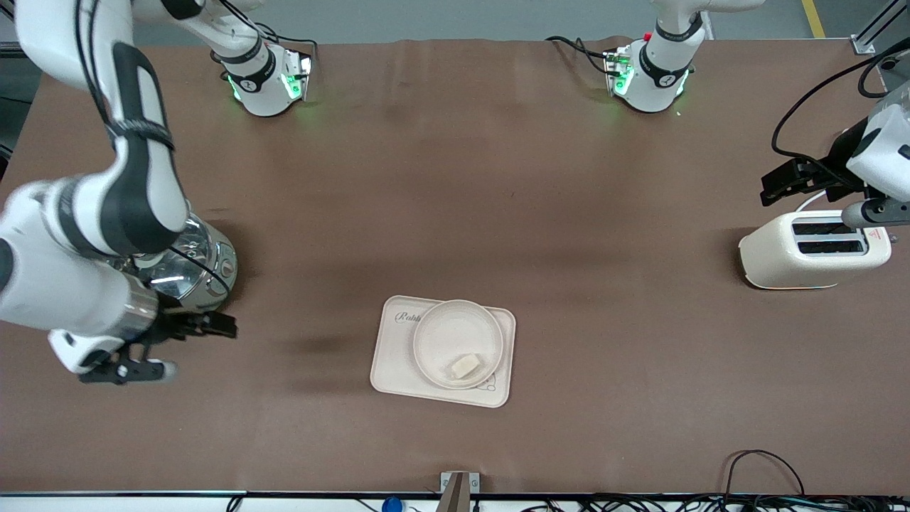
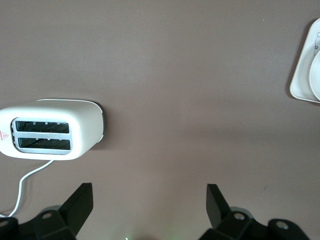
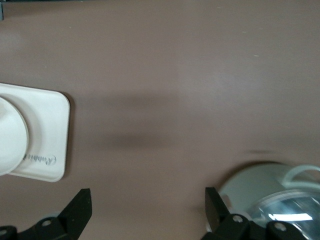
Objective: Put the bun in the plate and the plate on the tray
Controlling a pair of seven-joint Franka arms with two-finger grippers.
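Table (image 1: 498, 178) — bun (image 1: 464, 367) well apart from claws

bun (image 1: 464, 367): in the plate, at its edge nearer the front camera
plate (image 1: 458, 343): on the tray
tray (image 1: 392, 355): mid-table
toaster (image 1: 810, 250): left arm's end
pot (image 1: 192, 267): right arm's end

The plate (image 1: 458, 344) covers the end of the tray's (image 1: 391, 355) printed script and most of its rabbit drawing. The right arm hides much of the steel pot (image 1: 202, 267). The toaster (image 1: 810, 250) is partly hidden by the left arm. Both wrist views cut the tray off at an edge.
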